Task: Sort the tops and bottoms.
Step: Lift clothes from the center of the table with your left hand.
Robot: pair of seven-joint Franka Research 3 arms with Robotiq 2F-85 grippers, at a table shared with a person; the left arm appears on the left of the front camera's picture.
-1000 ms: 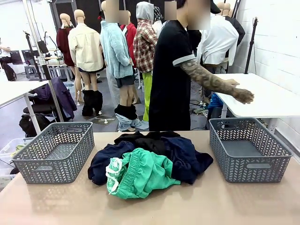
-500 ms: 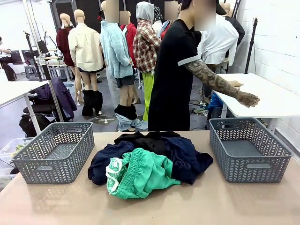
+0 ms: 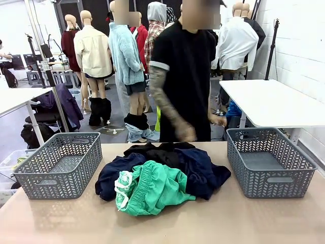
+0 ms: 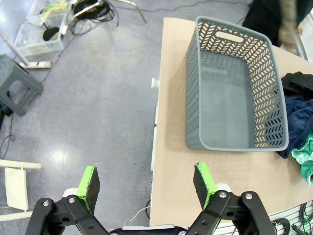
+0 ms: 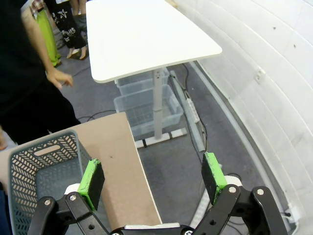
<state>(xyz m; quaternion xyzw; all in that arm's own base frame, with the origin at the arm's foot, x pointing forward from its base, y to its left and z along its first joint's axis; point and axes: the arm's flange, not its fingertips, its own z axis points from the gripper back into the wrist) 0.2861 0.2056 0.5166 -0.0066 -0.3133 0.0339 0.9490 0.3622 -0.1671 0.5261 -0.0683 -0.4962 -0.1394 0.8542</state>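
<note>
A heap of clothes lies mid-table in the front view. The bright green bottoms (image 3: 152, 187) with a gathered waistband sit at its front. Dark navy (image 3: 200, 170) and black (image 3: 160, 151) garments lie behind and beside them. The heap's edge (image 4: 299, 142) also shows in the left wrist view. My left gripper (image 4: 146, 182) hangs open and empty over the floor beside the table's left end. My right gripper (image 5: 152, 178) is open and empty past the table's right end. A person in a black shirt (image 3: 185, 81) stands at the far side, one hand (image 3: 185, 133) lowered near the heap.
A grey basket (image 3: 58, 163) stands left of the heap, seen close as an empty basket (image 4: 234, 93) in the left wrist view. Another grey basket (image 3: 269, 161) stands on the right, its corner (image 5: 34, 166) in the right wrist view. A white table (image 5: 146, 34) stands beyond.
The person has turned from the white table on the right to face my table, and an arm has come down toward the heap. The clothes and both grippers have not moved.
</note>
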